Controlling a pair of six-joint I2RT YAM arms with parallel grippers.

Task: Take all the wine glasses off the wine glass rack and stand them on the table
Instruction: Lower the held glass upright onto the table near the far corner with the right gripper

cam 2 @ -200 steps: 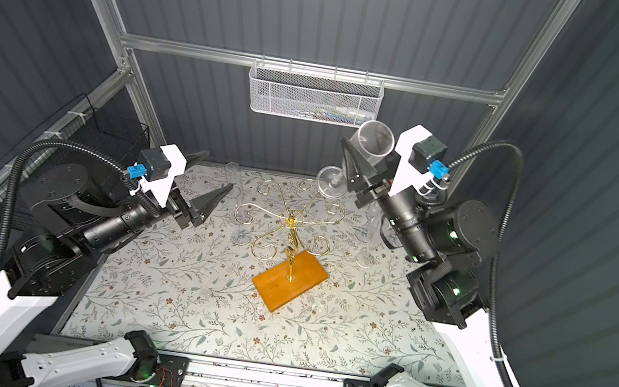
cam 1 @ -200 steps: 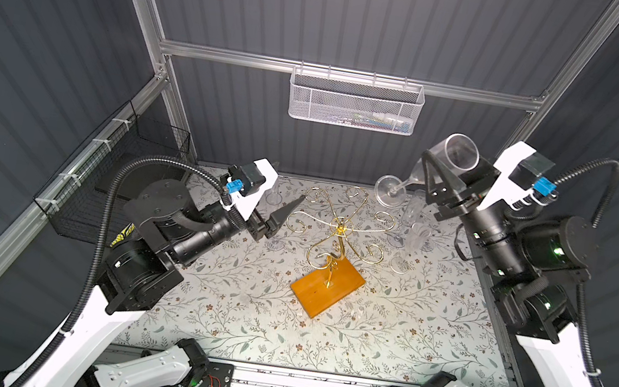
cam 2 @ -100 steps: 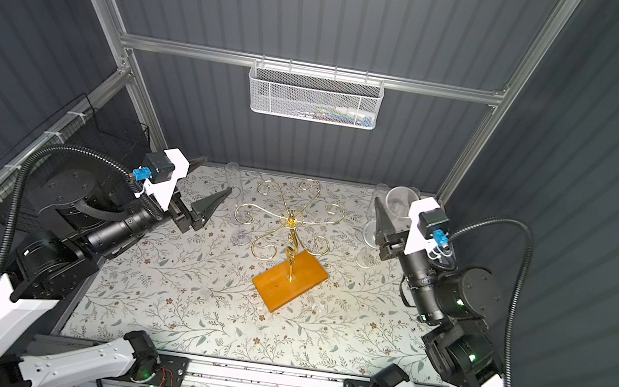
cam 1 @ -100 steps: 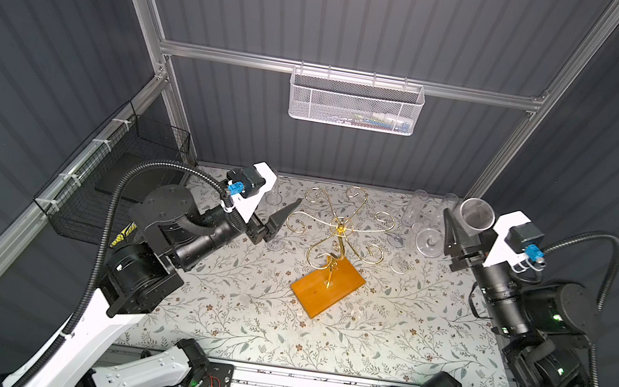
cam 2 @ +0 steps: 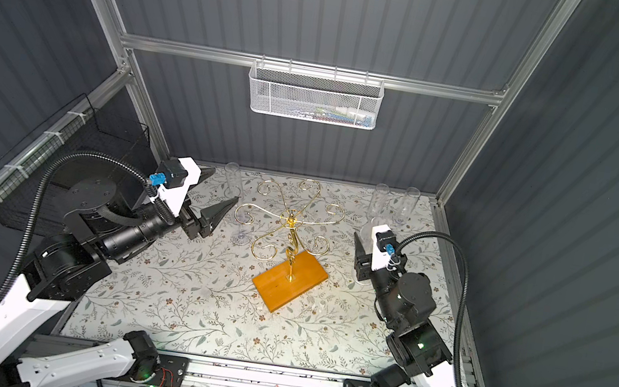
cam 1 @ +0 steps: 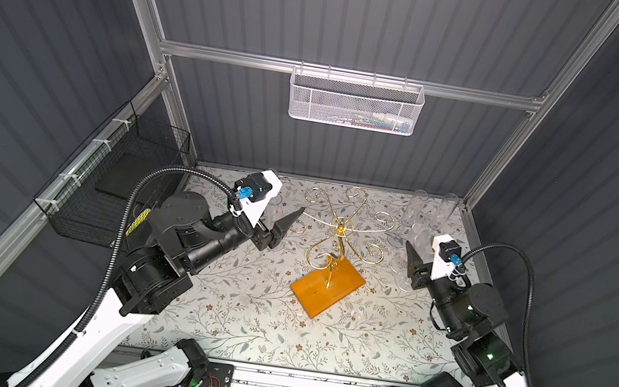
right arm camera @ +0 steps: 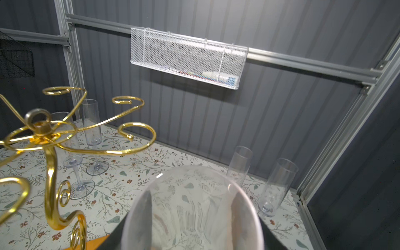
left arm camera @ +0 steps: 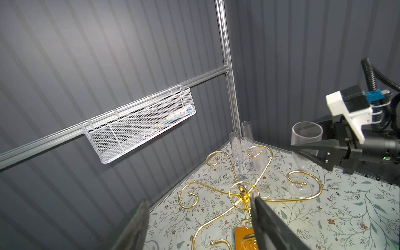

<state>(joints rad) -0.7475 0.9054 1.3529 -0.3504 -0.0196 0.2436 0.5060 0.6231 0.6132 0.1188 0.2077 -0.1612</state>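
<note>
Clear wine glass (right arm camera: 192, 212): upright, its bowl pinched between the right jaws; off the rack, just to the rack's right.
Right gripper (left arm camera: 307, 140): closed on the bowl, a dark finger on each side, at middling height over the right part of the table.
Glass foot: whether it touches the cloth cannot be told.
Left gripper (cam 2: 214, 192): jaws spread wide with nothing between them, pointing at the rack from its left, apart from it.
Rack (cam 1: 340, 229): gold wire scrolls on a stem, upright on an orange-brown wooden base (cam 1: 326, 290) mid-table.
Tall glasses (cam 1: 417, 207): two in the back right corner.
Left-side glasses (cam 2: 231, 182): two standing near the left gripper.
Table (cam 1: 237, 318): covered by a floral cloth.
Back wall: white mesh basket (cam 1: 356, 101) hangs on the rail.
Left wall: black wire basket (cam 1: 110, 192).
</note>
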